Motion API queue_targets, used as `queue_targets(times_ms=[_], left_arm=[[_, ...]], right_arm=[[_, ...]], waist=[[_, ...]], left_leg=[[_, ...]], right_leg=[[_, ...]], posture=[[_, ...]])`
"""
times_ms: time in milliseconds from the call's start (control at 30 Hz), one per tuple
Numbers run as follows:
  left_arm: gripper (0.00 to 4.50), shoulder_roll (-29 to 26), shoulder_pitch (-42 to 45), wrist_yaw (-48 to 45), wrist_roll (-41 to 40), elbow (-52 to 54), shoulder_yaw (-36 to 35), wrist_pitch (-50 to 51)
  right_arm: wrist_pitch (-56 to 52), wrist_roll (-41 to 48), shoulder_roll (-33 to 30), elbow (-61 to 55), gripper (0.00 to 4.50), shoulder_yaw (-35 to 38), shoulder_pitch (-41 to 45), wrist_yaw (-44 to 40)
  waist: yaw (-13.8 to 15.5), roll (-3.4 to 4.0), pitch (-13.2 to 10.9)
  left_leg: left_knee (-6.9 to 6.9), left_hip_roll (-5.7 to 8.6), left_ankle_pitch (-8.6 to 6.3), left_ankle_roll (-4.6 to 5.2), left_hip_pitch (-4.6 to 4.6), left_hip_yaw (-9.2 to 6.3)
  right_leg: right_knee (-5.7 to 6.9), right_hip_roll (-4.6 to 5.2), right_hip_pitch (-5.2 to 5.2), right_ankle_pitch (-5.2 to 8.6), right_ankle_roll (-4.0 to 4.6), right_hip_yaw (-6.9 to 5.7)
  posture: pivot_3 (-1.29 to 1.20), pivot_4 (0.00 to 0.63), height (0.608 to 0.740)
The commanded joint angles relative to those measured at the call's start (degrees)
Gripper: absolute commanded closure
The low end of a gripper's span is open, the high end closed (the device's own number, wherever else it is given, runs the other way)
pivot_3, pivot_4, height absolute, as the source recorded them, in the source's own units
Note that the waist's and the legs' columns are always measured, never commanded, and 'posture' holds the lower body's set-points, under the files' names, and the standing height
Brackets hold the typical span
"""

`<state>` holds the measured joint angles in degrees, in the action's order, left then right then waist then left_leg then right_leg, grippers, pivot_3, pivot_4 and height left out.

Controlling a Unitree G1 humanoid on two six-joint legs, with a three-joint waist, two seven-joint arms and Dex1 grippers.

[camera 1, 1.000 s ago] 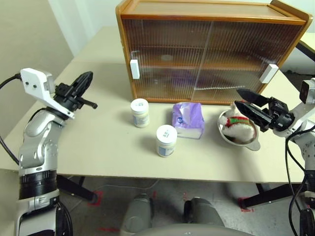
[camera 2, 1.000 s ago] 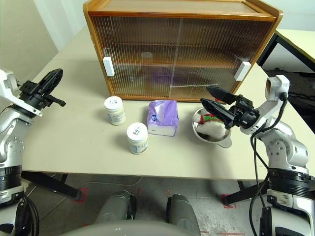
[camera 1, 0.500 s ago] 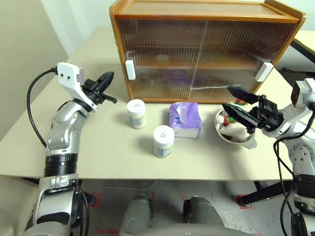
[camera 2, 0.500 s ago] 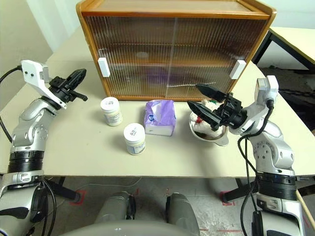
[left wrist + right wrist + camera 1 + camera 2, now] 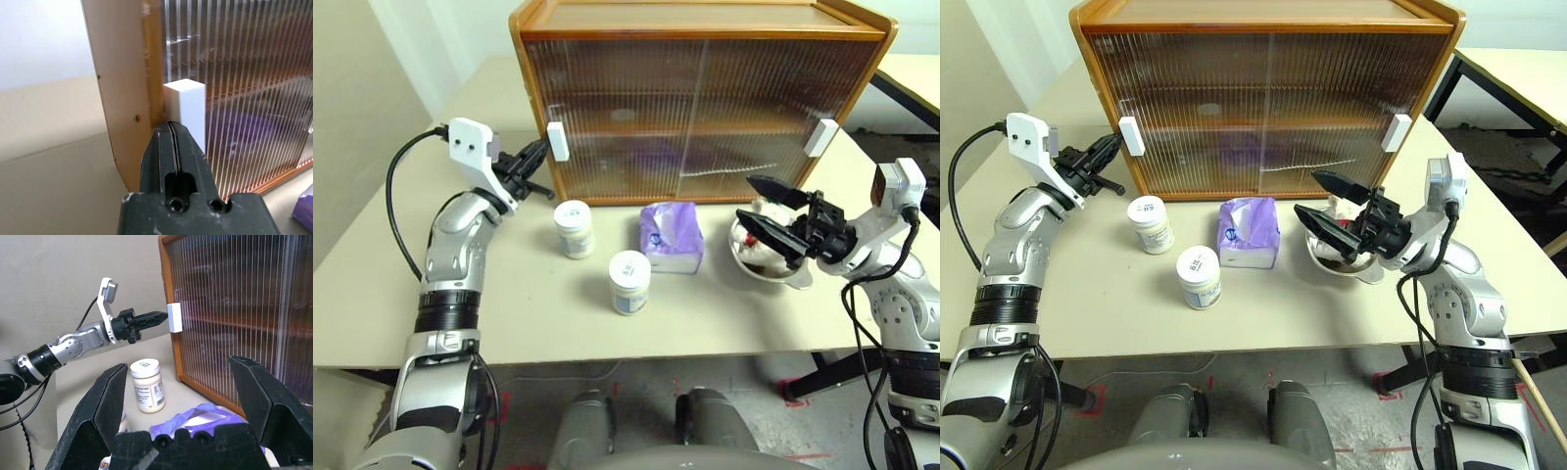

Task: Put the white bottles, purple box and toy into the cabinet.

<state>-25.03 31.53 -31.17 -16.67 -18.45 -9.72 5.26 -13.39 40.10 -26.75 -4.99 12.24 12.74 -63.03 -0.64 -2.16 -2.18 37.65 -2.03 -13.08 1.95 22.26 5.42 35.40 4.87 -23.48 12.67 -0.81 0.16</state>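
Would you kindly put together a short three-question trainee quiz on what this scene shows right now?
1. True or false: the cabinet doors are shut.
2. Which gripper has its fingers closed: A) left gripper, B) right gripper?
3. What does the steel bowl hold?

Key:
1. True; both white handles sit at the outer edges, and the white bottles and purple box are on the table.
2. A; its tip is close beside the left handle.
3. The toy.

cabinet (image 5: 695, 24): glossy wood, ribbed translucent doors (plastic-looking) | table (image 5: 509, 304): matt beige
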Motion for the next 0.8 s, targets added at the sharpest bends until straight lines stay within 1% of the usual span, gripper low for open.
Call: queue_targets(times_ms=[33, 433, 633, 800], left_arm=[[4.46, 0.8, 1.5, 0.4, 1.3, -2.2, 0.7, -1.4], [4.46, 2.8, 5.7, -2.3, 2.6, -7.9, 2.4, -4.1], [4.46, 4.0, 9.9, -4.8, 3.9, -12.2, 4.8, -5.5], [4.46, 6.5, 13.6, -6.7, 4.9, -15.6, 6.9, -6.3]], right_arm=[[0.8, -0.3, -0.1, -1.1, 0.0, -0.4, 0.4, 0.2], [1.0, -0.5, -0.3, -0.9, 0.0, -0.7, 1.0, 0.8], [1.6, -0.5, 0.1, -1.3, 0.0, -0.4, 0.4, 1.9], [2.1, -0.6, 0.3, -2.0, 0.0, -0.3, -0.4, 3.1]], waist=[[0.0, 0.0, 0.0], [0.0, 0.0, 0.0], [-0.2, -0.01, 0.0], [-0.4, -0.02, 0.0]], left_leg=[[0.0, 0.0, 0.0, 0.0, 0.0, -0.01], [0.01, 0.04, 0.0, 0.0, 0.02, 0.0], [0.01, 0.17, 0.0, 0.0, 0.05, 0.0], [0.02, 0.21, 0.0, 0.0, 0.07, 0.0]], right_leg=[[0.0, -0.01, 0.0, 0.0, -0.01, 0.0], [0.0, 0.0, 0.01, 0.0, 0.01, -0.01], [-0.01, -0.01, 0.0, -0.01, -0.13, -0.03], [-0.01, 0.0, 0.0, 0.01, -0.16, -0.03]], posture=[[-0.01, 0.0, 0.74], [-0.04, 0.0, 0.74], [-0.07, 0.0, 0.74], [-0.09, 0.0, 0.74]])
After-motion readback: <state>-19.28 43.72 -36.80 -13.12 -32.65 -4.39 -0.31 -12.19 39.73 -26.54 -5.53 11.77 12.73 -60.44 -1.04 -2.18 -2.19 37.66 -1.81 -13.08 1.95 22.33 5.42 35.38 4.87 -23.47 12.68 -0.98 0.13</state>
